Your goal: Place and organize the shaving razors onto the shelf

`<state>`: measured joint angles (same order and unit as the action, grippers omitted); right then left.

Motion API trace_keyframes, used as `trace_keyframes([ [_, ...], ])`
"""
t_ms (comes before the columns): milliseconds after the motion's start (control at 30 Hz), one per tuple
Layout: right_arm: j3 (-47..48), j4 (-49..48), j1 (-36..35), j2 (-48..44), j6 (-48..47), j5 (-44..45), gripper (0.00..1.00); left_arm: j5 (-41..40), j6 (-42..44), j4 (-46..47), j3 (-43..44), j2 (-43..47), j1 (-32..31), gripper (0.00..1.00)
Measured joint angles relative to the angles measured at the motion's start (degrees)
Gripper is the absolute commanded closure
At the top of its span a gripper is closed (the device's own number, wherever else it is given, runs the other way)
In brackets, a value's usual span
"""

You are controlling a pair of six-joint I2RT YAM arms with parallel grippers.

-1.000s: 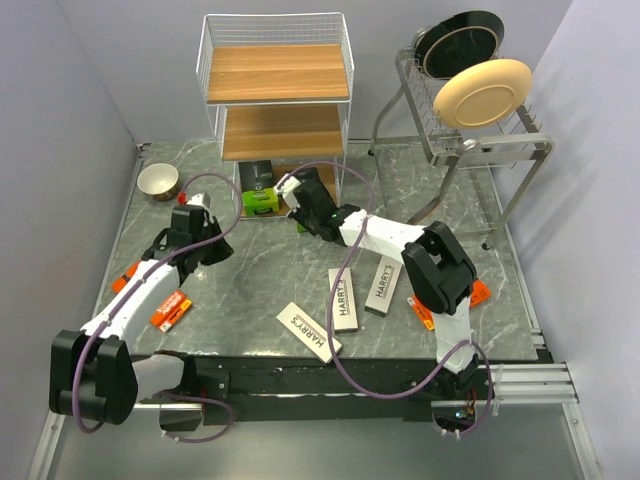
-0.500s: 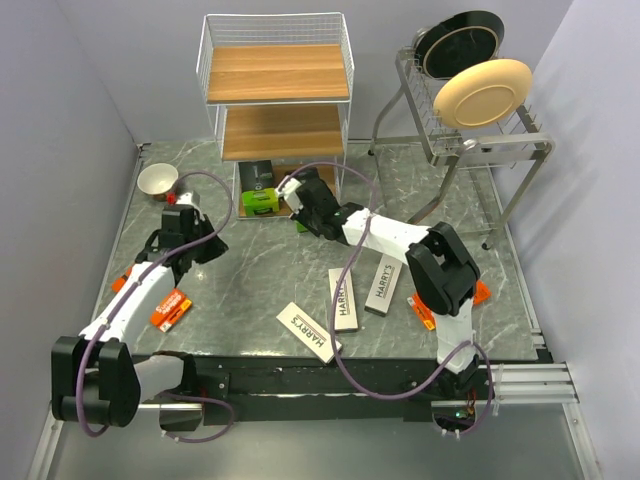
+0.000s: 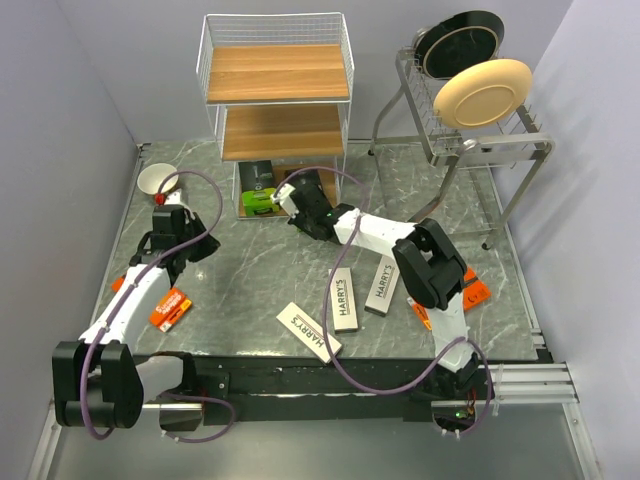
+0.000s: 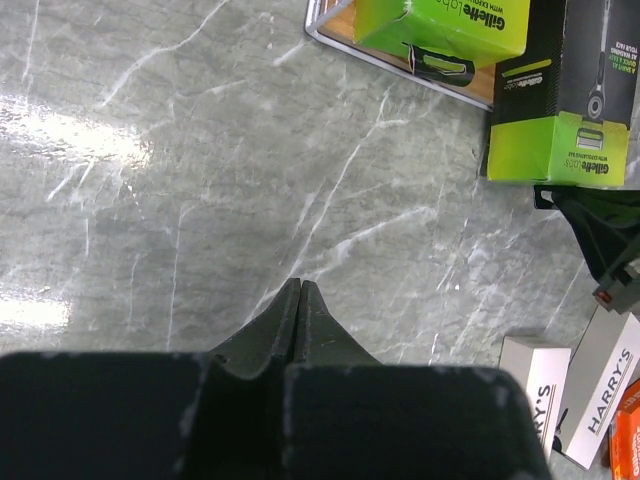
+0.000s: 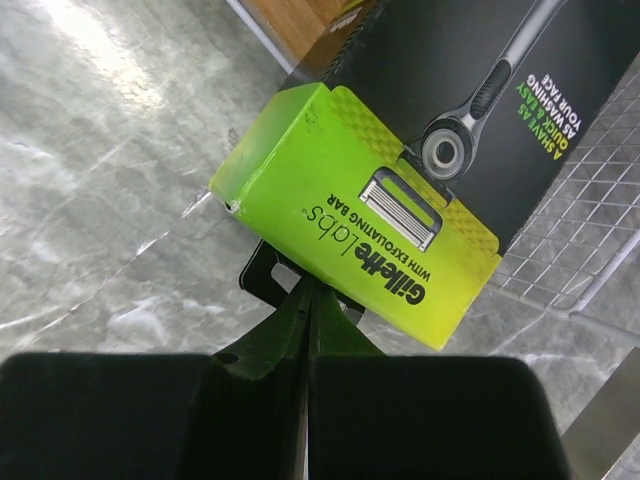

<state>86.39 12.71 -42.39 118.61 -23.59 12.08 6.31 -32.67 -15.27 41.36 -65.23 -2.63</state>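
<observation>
Razor box (image 5: pixel 360 230) at the shelf's (image 3: pixel 280 72) foot.
Right hand (image 5: pixel 308 292), closed, tips at its green end; left hand (image 4: pixel 298 292), closed and empty, over table (image 4: pixel 150 200).

Right tool (image 3: pixel 282 197) by shelf (image 3: pixel 278 72), Harry's boxes (image 3: pixel 343 298) loose

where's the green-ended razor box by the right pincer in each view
top external: razor box at the shelf foot, left of centre
left wrist: box upper right, green end lowest
right wrist: box mid-picture, just above the right pincer tip
shared landmark: the shelf's wire base beside it
</observation>
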Motion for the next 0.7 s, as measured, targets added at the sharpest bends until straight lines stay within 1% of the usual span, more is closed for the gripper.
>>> trace_keyframes([
  [67,0.59,-0.09,0.00,0.83,-0.33,0.68,1.00,0.09,-0.02,0.00,0.00,0.00,0.09,0.99],
  [233,5.66,-0.90,0.22,4.76,-1.49,2.97,1.00,0.48,-0.04,0.74,-0.61,0.00,0.17,0.99],
  [433,11.10,-1.66,1.99,8.17,-3.17,5.11,1.00,0.98,-0.22,1.01,-1.53,0.15,0.22,0.99],
  [700,11.76,-1.99,3.02,8.96,-5.03,7.04,1.00,1.46,-0.76,1.07,-1.81,0.28,0.37,0.99],
])
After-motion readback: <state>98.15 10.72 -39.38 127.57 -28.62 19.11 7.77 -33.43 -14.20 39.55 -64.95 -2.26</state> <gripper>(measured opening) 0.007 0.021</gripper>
